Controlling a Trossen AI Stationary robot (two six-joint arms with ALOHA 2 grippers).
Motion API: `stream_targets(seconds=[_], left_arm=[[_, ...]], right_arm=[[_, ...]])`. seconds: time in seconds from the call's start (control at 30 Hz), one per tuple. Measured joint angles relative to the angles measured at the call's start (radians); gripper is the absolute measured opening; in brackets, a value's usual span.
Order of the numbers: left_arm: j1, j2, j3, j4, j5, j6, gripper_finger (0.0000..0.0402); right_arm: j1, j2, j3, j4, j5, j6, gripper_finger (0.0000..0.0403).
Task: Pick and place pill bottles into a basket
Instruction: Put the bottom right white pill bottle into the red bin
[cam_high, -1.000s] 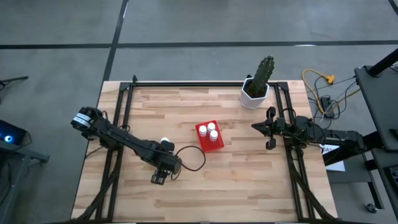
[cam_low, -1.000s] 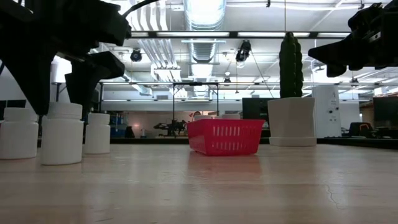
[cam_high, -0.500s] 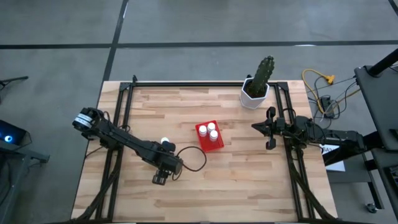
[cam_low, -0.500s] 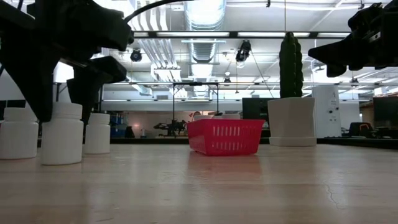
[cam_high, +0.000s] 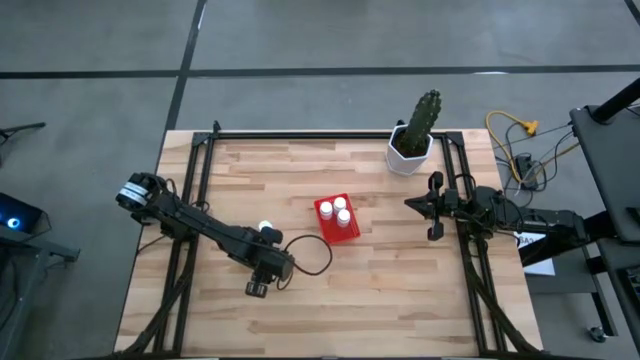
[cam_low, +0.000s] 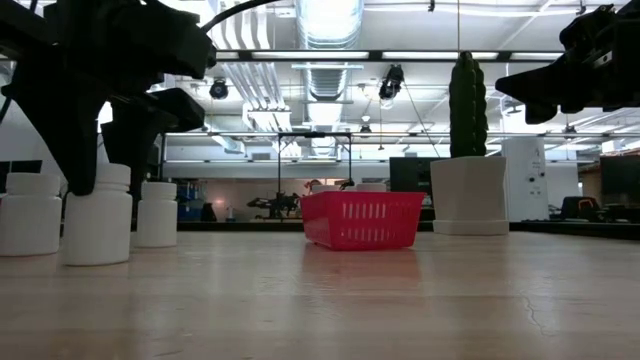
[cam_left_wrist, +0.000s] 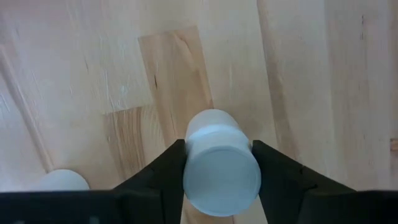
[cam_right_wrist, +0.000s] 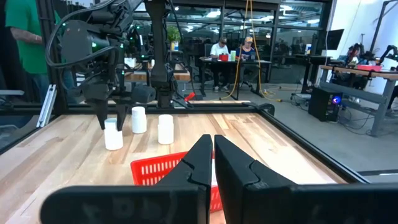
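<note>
High view: left gripper (cam_high: 256, 288) low over the tabletop (cam_high: 400, 290); basket (cam_high: 337, 219) mid-table with three pill bottles inside; right gripper (cam_high: 432, 207) waits by the right edge

Left wrist view: fingers (cam_left_wrist: 160, 176) clamp a pill bottle (cam_left_wrist: 219, 164) standing on the wood

Right wrist view: fingers pressed together, holding nothing

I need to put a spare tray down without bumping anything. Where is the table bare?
Bare: the near edge strip below the left end effector and basket, and the far-left corner. Crowded: around the pill bottles at the left end effector.
</note>
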Motion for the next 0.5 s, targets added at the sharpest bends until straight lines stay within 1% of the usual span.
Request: stream_targets(seconds=[0.17,0.27,0.5], left_arm=[[0.0,0.0,0.003,0.004,0.0,-0.005,0.0142],[0.0,0.0,0.008,0.004,0.023,-0.004,0.0142],[0.012,0.0,0.046,0.003,0.037,0.039,0.0142]], right_arm=[[0.0,0.0,0.0,0.0,0.0,0.0,0.0008],[0.0,0.0,0.0,0.0,0.0,0.0,0.0009],[0.0,0.0,0.0,0.0,0.0,0.0,0.0008]])
